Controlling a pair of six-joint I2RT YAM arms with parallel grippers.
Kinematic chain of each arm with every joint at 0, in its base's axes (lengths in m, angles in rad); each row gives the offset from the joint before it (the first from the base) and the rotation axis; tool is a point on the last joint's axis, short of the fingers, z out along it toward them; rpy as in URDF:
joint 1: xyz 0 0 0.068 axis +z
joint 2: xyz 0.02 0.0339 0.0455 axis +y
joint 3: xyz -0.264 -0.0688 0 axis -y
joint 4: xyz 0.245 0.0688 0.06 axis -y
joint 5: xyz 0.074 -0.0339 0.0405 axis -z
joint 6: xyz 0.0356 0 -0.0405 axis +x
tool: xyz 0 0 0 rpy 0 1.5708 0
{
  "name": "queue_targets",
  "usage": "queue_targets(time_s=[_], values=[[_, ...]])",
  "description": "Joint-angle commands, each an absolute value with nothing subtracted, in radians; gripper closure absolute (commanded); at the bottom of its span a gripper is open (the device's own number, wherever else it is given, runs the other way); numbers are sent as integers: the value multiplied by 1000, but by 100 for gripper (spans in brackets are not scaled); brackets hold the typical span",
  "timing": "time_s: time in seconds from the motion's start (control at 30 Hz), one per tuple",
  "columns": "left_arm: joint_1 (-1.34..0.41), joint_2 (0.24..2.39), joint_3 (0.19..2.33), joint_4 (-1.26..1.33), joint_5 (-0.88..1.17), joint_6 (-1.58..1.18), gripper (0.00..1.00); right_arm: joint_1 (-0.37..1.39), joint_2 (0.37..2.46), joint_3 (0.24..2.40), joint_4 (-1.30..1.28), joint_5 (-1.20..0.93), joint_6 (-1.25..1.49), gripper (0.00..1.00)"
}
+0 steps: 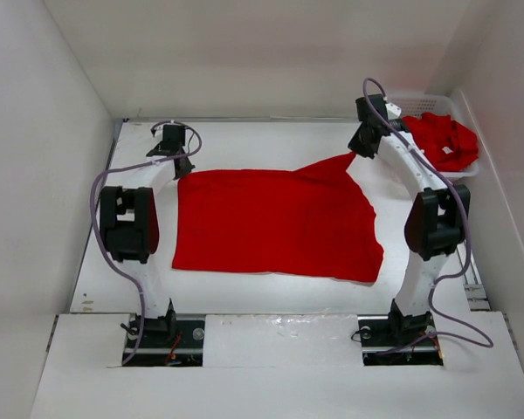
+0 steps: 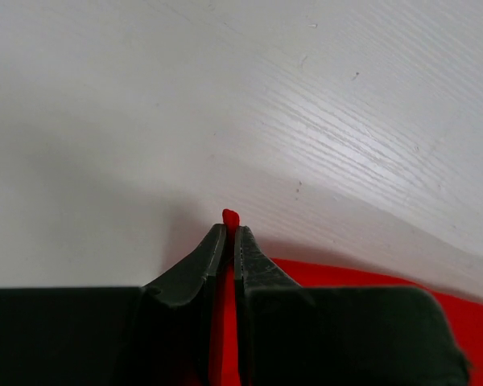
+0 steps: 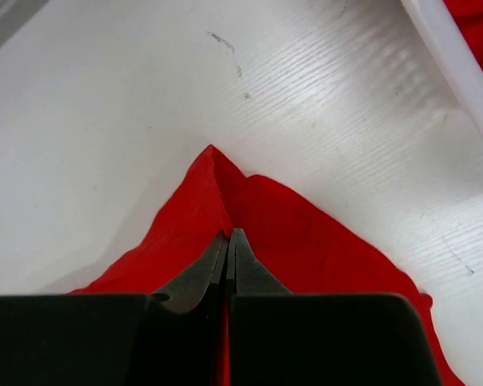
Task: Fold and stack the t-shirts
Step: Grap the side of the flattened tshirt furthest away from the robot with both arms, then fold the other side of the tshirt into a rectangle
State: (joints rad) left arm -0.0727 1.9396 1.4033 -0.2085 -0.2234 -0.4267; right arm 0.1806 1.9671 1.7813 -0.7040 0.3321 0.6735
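A red t-shirt [image 1: 275, 223] lies spread on the white table, mid-view from above. My left gripper [image 1: 182, 166] is shut on its far left corner; in the left wrist view a red tip [image 2: 230, 217] pokes out past my closed fingertips [image 2: 230, 232]. My right gripper [image 1: 360, 150] is shut on the far right corner, which is pulled up into a peak; the right wrist view shows red cloth [image 3: 306, 241] bunched around my closed gripper [image 3: 229, 237]. More red t-shirts [image 1: 439, 140] lie crumpled in the basket.
A white slotted plastic basket [image 1: 468, 168] stands at the far right corner; its rim [image 3: 455, 68] shows in the right wrist view. White walls enclose the table on the left, back and right. Both arm bases sit at the near edge.
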Motion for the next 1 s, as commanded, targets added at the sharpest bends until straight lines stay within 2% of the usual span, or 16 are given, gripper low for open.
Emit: queue_targets(time_s=[0.0,0.27,0.53,0.8,0.97], values=[[-75,1815,1350,-178,-225,-423,100,192,1895,1735,-758,356,673,100],[-75,1678,1204,-169,-225,-457,100,222,1691,1664,-897,336,683,100],[-104,1533,1010,-160,-259,-535,100,244,1508,1497,-965,295,704,100],[-104,1384,911,-169,-278,-597,100,262,1350,1384,-1051,256,713,100],[-104,1370,897,-178,-308,-607,100,272,1254,1302,-1107,196,738,100]])
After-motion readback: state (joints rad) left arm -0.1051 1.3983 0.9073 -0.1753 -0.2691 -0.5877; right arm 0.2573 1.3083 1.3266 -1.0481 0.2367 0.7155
